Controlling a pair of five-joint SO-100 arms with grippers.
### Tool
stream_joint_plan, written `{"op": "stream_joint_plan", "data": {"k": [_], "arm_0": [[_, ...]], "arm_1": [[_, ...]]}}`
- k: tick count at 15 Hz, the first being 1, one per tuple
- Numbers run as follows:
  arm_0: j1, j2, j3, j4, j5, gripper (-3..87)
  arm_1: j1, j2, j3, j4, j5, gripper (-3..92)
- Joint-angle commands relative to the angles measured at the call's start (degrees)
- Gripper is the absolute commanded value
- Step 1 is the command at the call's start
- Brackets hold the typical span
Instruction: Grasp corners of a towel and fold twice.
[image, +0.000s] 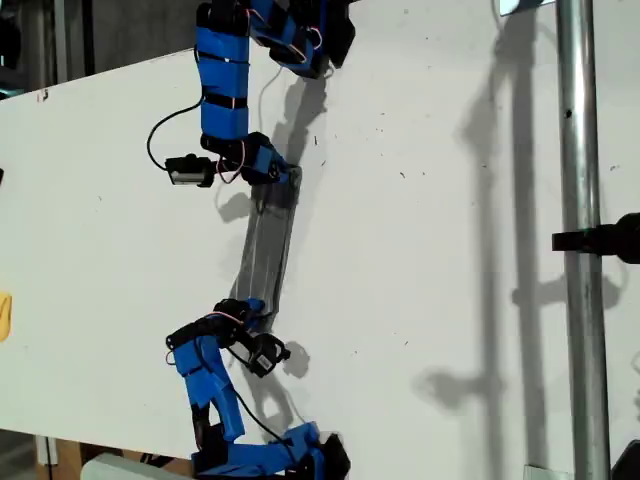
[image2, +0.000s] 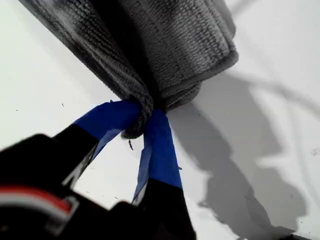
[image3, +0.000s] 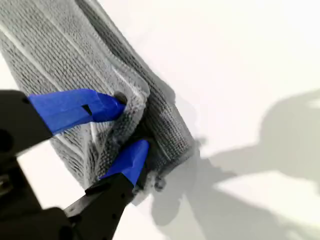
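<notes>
The towel (image: 265, 245) is a grey cloth drawn into a narrow, folded strip between two blue arms near the middle of the exterior view. An arm from the top of that view holds its upper end, and an arm from the bottom is opening its gripper at the lower end. The wrist views do not show which arm is which. My first gripper (image2: 142, 120) is shut on a bunched corner (image2: 134, 129) of the towel (image2: 185, 45), whose layers are folded. My second gripper (image3: 131, 126) is opening at an end of the towel (image3: 55, 55), with white stripes showing there.
The white table (image: 450, 250) carries dark shadows of the arms. A metal pole (image: 580, 200) with a black clamp (image: 605, 240) stands at the exterior view's right. A yellow object (image: 5, 315) sits at that view's left edge.
</notes>
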Motion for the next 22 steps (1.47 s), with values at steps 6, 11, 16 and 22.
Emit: {"op": "stream_joint_plan", "data": {"k": [6,11,16,22], "arm_0": [[-5.36,7.29,2.02,9.14,-3.08,15.6],[0.97,45.53,25.31,8.88,-13.54,16.2],[16.0,90.44,67.68,-8.35,-26.46,5.4],[25.31,137.46,102.3,-13.97,-33.75,-0.1]], "arm_1": [[1.58,5.01,-2.64,7.12,-2.29,23.9],[1.05,34.72,0.18,29.27,7.12,32.0],[-14.41,64.16,17.31,31.99,30.94,30.4],[-18.63,58.97,17.58,31.99,37.97,44.9]]}}
